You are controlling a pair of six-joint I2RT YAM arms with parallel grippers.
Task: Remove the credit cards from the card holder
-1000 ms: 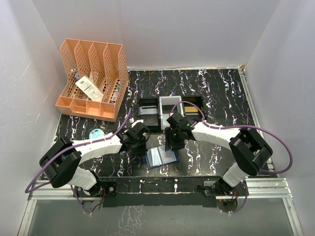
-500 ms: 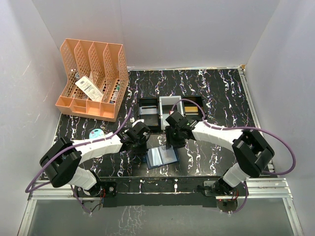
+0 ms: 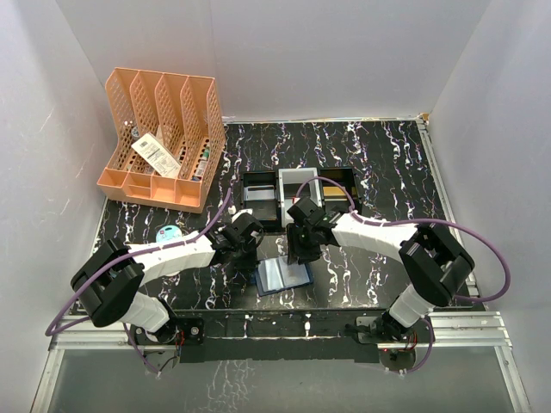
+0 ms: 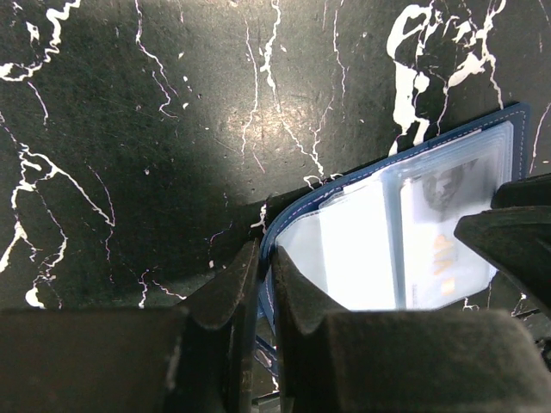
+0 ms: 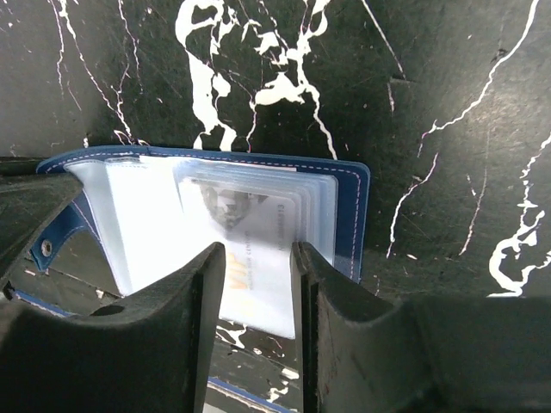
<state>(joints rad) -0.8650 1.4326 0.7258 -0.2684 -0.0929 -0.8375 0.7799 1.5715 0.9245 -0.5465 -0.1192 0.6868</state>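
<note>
Top external, room: white walls (image 3: 344,60) enclose a black tabletop (image 3: 379,163) veined with white.
File rack (image 3: 164,138): orange, at the far left corner, with packets in its slots.
Trays (image 3: 297,194): a black and grey row at mid-table, just beyond the grippers.
Card holder (image 3: 282,275): navy, lying open and inner side up near the front middle, between both grippers. Its long axis runs left to right, slightly skewed, and the clear sleeves are fanned up.
Left gripper (image 4: 265,258): jaws nearly closed, pinching the card holder's left cover edge.
Right gripper (image 5: 254,258): jaws narrowly apart over the sleeves; contact cannot be told.
Credit cards (image 5: 250,225): one with a portrait sits inside a sleeve, framed between the right jaws.
Oval case (image 3: 168,233): pale blue, well to the left.
</note>
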